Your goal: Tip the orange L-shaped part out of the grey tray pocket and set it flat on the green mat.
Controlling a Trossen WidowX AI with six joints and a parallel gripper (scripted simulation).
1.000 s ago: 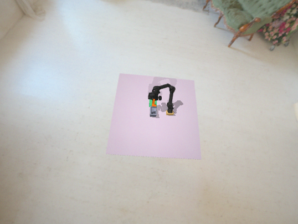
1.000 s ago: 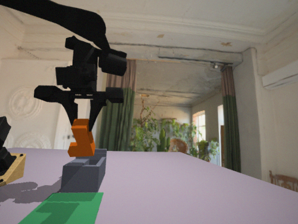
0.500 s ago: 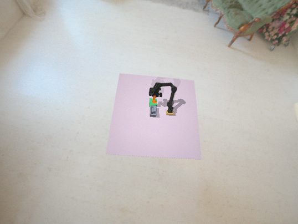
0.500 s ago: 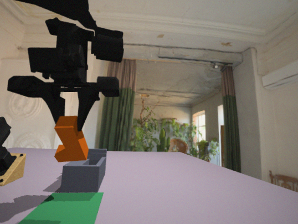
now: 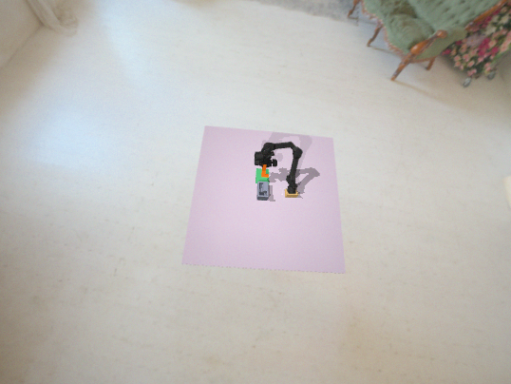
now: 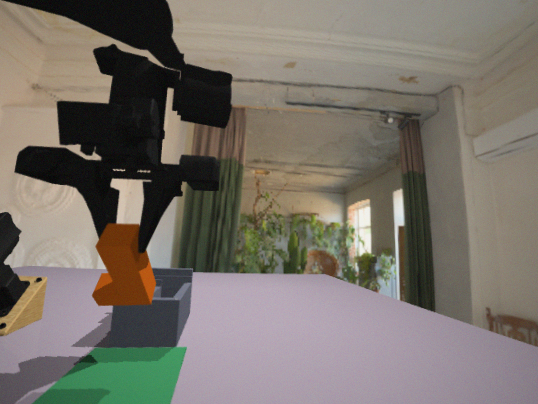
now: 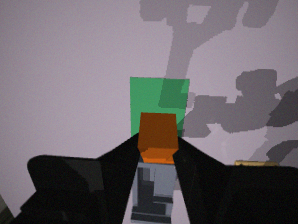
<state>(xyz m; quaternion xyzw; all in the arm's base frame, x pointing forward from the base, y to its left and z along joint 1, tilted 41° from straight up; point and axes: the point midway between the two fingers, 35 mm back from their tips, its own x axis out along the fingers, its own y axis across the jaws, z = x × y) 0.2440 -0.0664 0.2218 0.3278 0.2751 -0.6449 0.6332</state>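
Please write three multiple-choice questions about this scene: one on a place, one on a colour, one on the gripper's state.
1. Where is the L-shaped part?
A) in the tray pocket
B) flat on the mat
C) in the air

2. Which colour is the mat?
A) green
B) yellow
C) white

3. How is the gripper?
A) open, holding nothing
B) shut on the part
C) shut on the tray

1 C: the exterior view shows it hanging above the mat.
2 A: its surface is green in every view.
3 B: the fingers pinch the part's upper end.
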